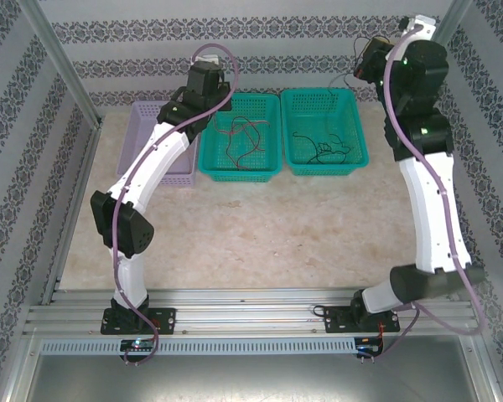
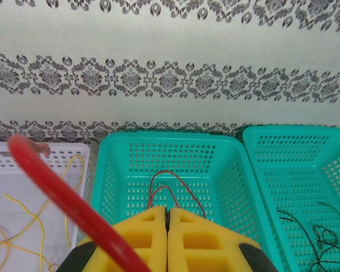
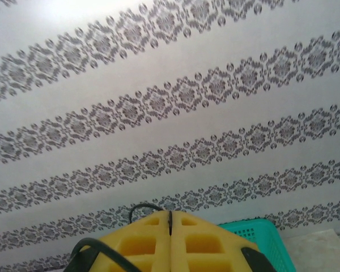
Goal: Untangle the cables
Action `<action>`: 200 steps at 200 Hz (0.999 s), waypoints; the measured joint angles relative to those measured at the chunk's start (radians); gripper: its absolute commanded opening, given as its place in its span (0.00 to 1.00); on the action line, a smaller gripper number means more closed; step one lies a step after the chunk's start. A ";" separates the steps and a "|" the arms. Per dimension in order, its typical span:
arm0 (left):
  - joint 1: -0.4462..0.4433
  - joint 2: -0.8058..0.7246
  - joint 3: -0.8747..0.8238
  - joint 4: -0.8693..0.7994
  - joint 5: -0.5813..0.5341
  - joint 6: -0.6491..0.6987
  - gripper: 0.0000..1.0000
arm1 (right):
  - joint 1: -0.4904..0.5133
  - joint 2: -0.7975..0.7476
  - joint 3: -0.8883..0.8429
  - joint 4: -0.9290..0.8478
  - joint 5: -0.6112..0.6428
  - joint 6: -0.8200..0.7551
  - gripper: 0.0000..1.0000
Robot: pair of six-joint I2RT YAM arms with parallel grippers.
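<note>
Hanging over the middle green basket, the left gripper has its yellow fingers pressed flat together. Thin red cables loop up from the basket floor straight ahead of its tips. They seem to run into the seam between the fingers, though the view is too tight to be sure they are pinched. A blurred red strand crosses close to the lens on that gripper's left. Further left, yellow cables lie in the pale purple basket. To the gripper's right, black cables sit tangled in the second green basket. The right gripper sits high, facing the patterned wall, its fingers likewise closed tight against each other. A black cable curves just left of its tips, and a corner of the second green basket shows below and to its right.
</note>
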 measured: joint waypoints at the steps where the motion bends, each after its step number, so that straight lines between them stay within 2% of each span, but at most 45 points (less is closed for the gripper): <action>1: 0.000 0.001 0.000 0.000 0.000 0.002 0.00 | -0.001 0.002 0.001 0.000 -0.001 0.000 0.00; 46: 0.000 -0.004 -0.040 0.027 0.001 0.020 0.00 | -0.072 0.173 0.049 0.001 -0.098 0.019 0.00; 109: 0.000 -0.026 -0.145 0.050 0.005 0.032 0.00 | -0.083 0.332 0.048 0.009 -0.155 0.035 0.00; 162: 0.000 -0.075 -0.185 0.080 0.012 0.032 0.00 | -0.055 0.345 -0.141 0.067 -0.145 0.049 0.00; 200: 0.000 -0.090 -0.214 0.100 0.017 0.032 0.00 | -0.021 0.344 -0.266 0.104 -0.125 0.057 0.07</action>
